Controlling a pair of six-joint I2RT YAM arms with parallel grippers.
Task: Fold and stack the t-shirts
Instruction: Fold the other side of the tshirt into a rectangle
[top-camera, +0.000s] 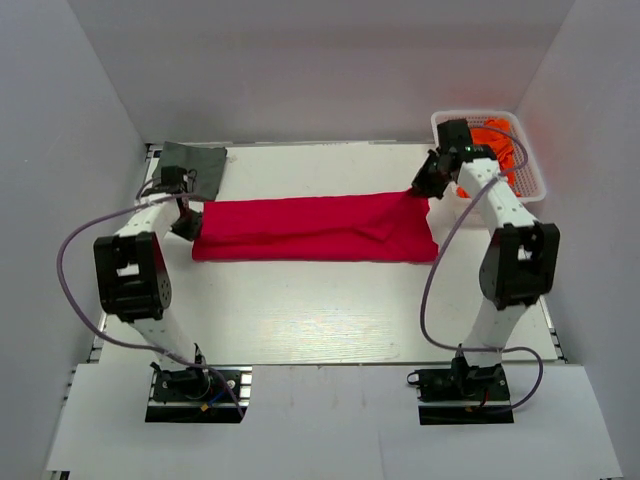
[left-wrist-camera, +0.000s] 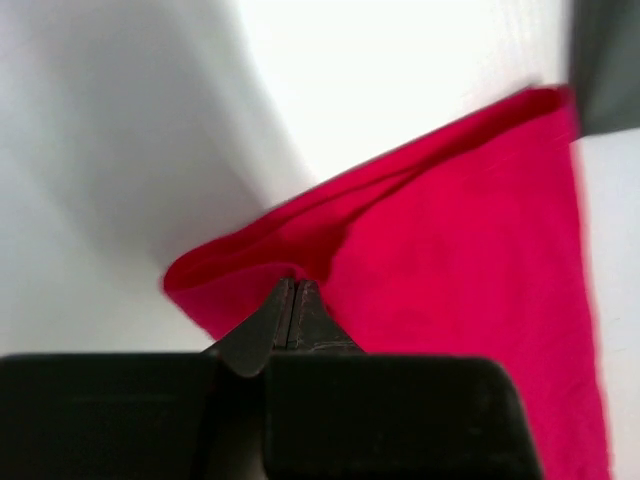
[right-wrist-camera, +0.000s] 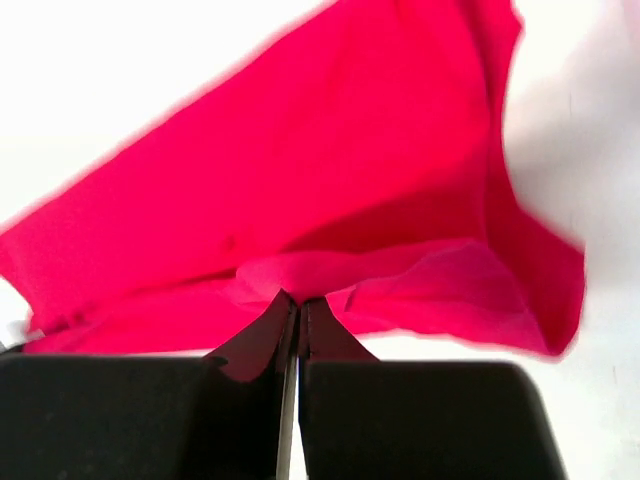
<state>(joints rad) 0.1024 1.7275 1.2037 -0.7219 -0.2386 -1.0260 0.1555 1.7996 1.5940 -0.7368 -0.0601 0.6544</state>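
Observation:
The crimson red t-shirt (top-camera: 315, 230) lies stretched in a long folded band across the table's middle. My left gripper (top-camera: 188, 226) is shut on its left end; in the left wrist view the closed fingertips (left-wrist-camera: 293, 287) pinch a red fold (left-wrist-camera: 450, 260). My right gripper (top-camera: 424, 188) is shut on the right end, lifted a little; in the right wrist view the fingertips (right-wrist-camera: 299, 302) pinch the red fabric (right-wrist-camera: 330, 190). The dark grey-green t-shirt (top-camera: 195, 168) lies folded at the back left corner. Orange t-shirts (top-camera: 495, 140) sit in the basket.
A white mesh basket (top-camera: 528, 165) stands at the back right, just behind my right arm. White walls enclose the table on three sides. The grey-green shirt's edge shows at the top right of the left wrist view (left-wrist-camera: 605, 60).

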